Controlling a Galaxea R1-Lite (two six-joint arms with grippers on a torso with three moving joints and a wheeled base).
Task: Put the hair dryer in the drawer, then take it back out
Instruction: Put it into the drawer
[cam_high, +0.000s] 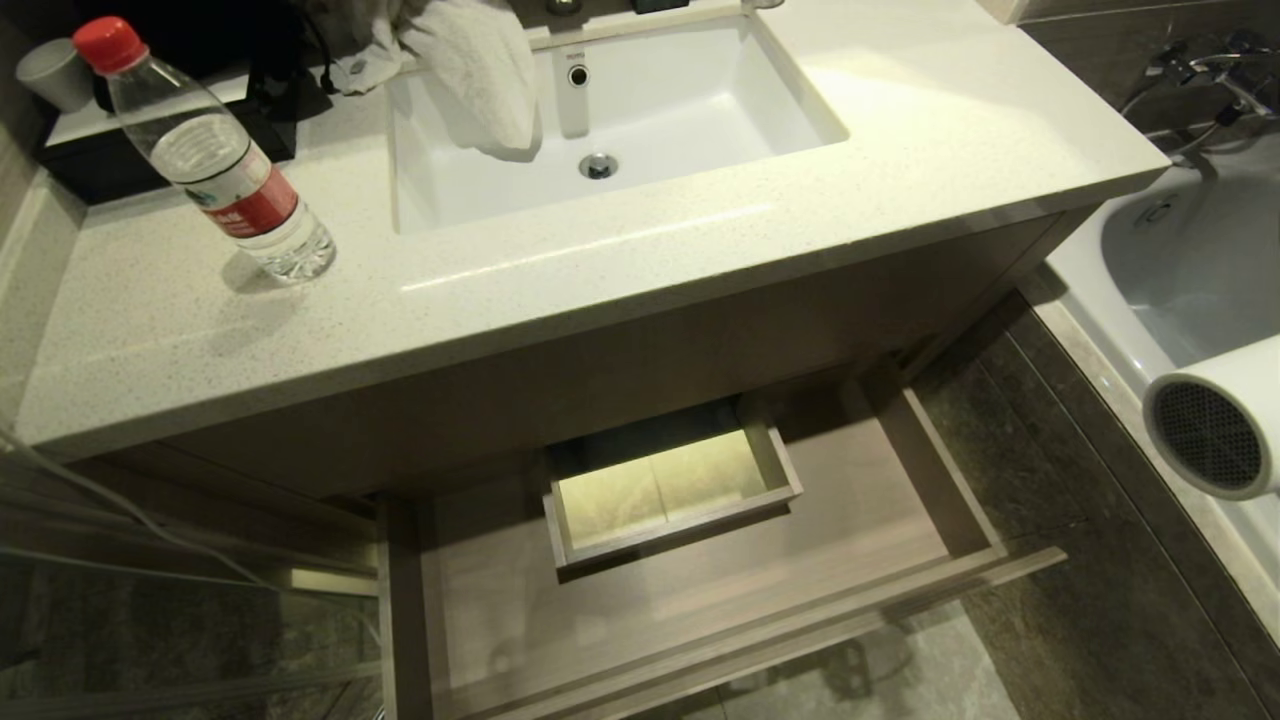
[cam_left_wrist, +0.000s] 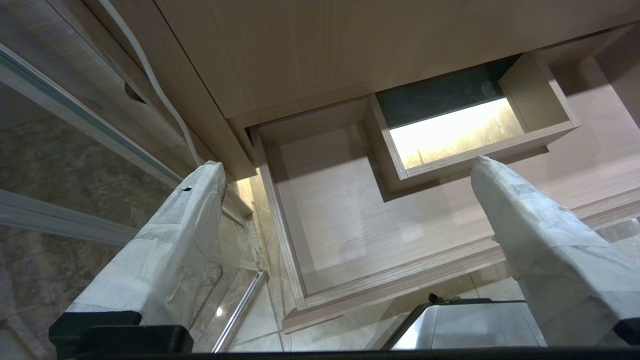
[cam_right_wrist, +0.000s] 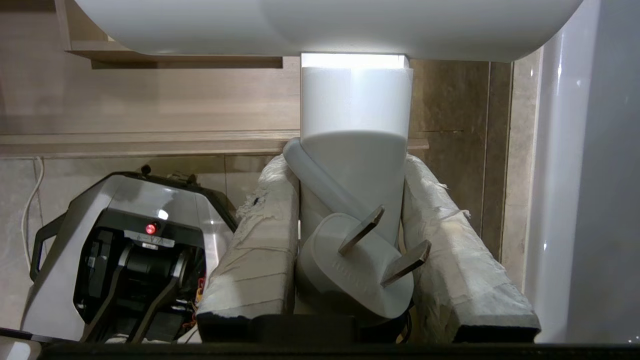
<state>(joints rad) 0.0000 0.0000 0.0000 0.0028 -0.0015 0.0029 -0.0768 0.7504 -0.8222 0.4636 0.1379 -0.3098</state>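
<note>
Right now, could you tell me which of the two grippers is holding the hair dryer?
The right gripper: its fingers clamp the hair dryer by the handle. The left gripper is open and empty, over the drawer.

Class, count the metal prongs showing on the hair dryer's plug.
2. Both stick out of the plug, which lies against the hair dryer handle between the right gripper's fingers: one prong nearer the handle, the other farther out.
</note>
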